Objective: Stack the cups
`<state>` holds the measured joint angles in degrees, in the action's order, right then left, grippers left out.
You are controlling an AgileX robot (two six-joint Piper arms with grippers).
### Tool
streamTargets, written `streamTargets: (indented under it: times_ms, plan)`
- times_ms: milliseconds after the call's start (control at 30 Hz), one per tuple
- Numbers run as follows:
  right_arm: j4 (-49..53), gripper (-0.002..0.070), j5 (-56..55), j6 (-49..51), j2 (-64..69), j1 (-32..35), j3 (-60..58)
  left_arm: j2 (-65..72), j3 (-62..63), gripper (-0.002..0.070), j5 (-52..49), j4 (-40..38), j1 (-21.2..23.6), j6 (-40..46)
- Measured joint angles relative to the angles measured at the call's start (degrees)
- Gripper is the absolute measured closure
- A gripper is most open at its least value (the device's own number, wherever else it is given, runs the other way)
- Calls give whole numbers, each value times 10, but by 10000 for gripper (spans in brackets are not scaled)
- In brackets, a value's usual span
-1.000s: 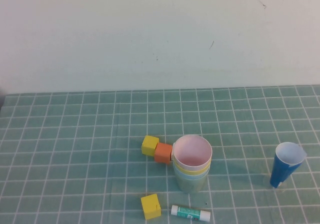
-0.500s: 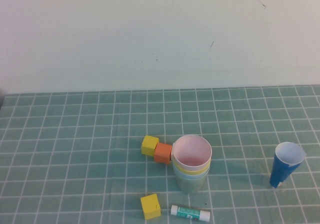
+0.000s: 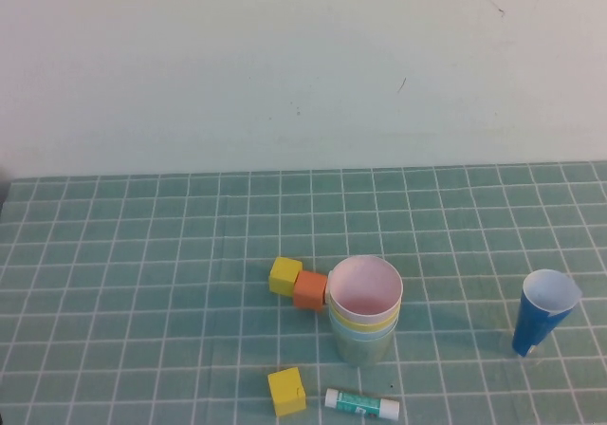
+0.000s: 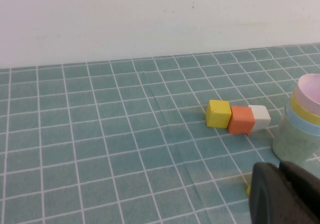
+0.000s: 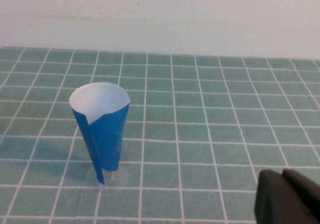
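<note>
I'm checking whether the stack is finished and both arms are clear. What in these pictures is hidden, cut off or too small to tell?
- Nested pastel plastic cups: high view shows only rims below the pink one.
- Small white cube: high view, mostly hidden behind the nested cups.
- Glue stick: label too small.
- Left hand, right hand: shut, cut off by wrist-view edges, absent from high view.

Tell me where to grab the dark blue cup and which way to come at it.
Probably pinch the dark blue cup around its body below the flared rim, coming from the right side, level with the table: it narrows to a small base and may tip. Both the left gripper and right gripper are shut, away from it.
</note>
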<state>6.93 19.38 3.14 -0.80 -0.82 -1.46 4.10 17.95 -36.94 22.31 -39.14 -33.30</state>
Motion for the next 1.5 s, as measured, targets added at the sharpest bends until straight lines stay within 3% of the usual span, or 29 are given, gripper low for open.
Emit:
streamTargets:
  times_ms: [100,200,367,567,700,1233,1500]
  plan:
    - [0,678,0,0,0,0,0,-3,-17,676,13,2,10,2]
    - [-1,678,0,0,0,0,0,-19,-49,676,48,-7,50,23]
    - [-1,678,1,0,0,0,0,-48,-109,676,124,-84,180,69]
    - [-2,678,1,0,0,0,0,-49,-167,676,180,-275,342,265]
    - [-2,678,1,0,0,0,0,-49,-190,676,202,-329,404,341]
    - [-2,678,1,0,0,0,0,-49,-190,676,193,-322,421,403]
    - [-2,678,1,0,0,0,0,-49,-190,676,193,-322,391,405]
